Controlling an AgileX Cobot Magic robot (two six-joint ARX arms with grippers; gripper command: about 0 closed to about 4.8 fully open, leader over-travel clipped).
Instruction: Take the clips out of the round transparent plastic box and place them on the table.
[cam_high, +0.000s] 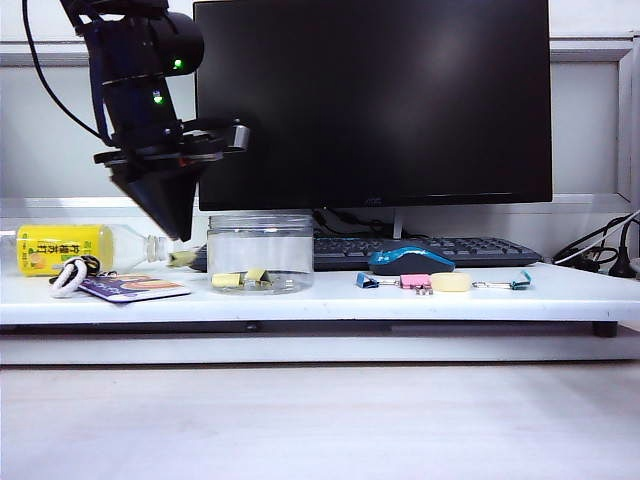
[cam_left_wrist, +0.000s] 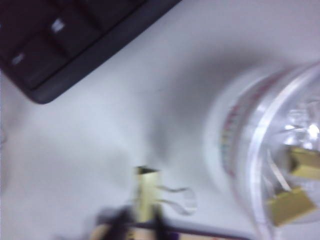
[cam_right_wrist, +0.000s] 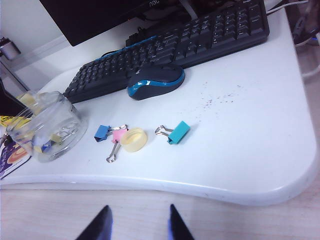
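Note:
The round transparent plastic box (cam_high: 260, 248) stands on the white table (cam_high: 330, 296) and holds two pale-yellow clips (cam_high: 257, 277). My left gripper (cam_high: 183, 232) points down just left of the box, near the table top. In the blurred left wrist view its dark fingertips (cam_left_wrist: 138, 221) flank another pale-yellow clip (cam_left_wrist: 147, 195), whose wire handles are in the air beside the box (cam_left_wrist: 260, 150). The blur hides whether the fingers press it. My right gripper (cam_right_wrist: 139, 222) is open and empty over the wood-grain surface, in front of the table (cam_right_wrist: 240, 130).
A yellow-labelled bottle (cam_high: 60, 248), a white cord loop (cam_high: 70, 275) and a card (cam_high: 130, 288) lie left of the box. A keyboard (cam_high: 430, 250), mouse (cam_high: 410, 260) and monitor (cam_high: 370, 100) stand behind. Blue, pink and teal clips and a cream lump (cam_high: 450, 282) lie right.

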